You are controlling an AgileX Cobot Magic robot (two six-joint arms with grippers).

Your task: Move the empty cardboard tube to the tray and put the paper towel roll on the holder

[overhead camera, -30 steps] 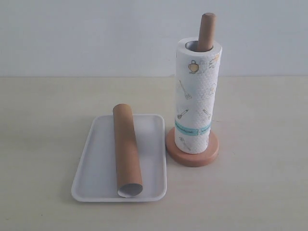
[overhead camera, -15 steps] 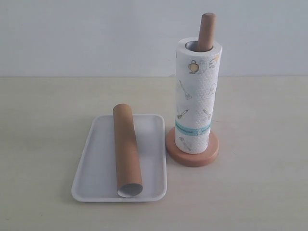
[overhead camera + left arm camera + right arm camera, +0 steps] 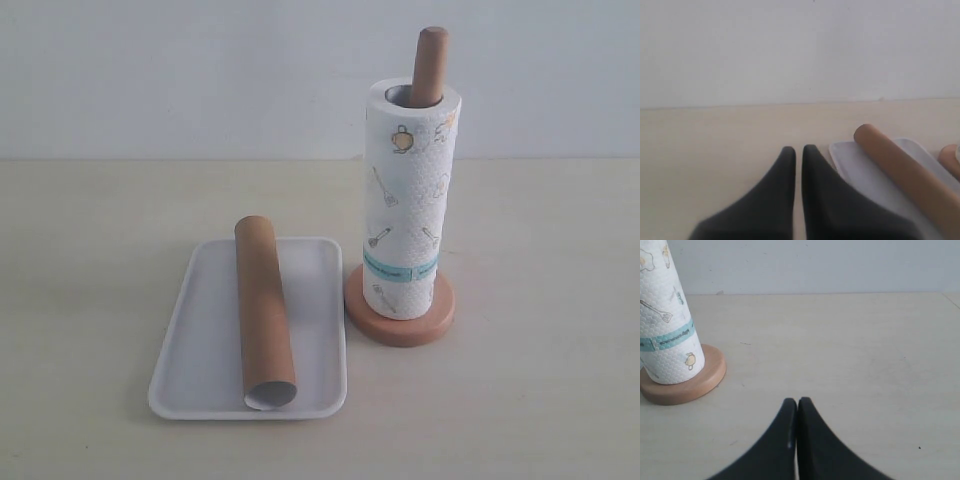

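Shows empty cardboard tube (image 3: 264,310) on tray (image 3: 200,330), lower left of frame, near left gripper (image 3: 798,149), pressed together like right gripper (image 3: 797,401)

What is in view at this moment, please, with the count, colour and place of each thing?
tray: one, white, on the table left of the holder in the exterior view.
empty cardboard tube: one, brown, lying lengthwise in the tray.
paper towel roll: one, white with small drawings and a teal band, upright on the holder.
holder: one, reddish-brown wood, post top showing above the roll, disc base on the table.
table: one, pale beige, under everything.
wall: one, pale, behind the table.
left gripper: one, black, fingers close together, empty, beside the tray.
right gripper: one, black, closed, empty, apart from the holder's base.
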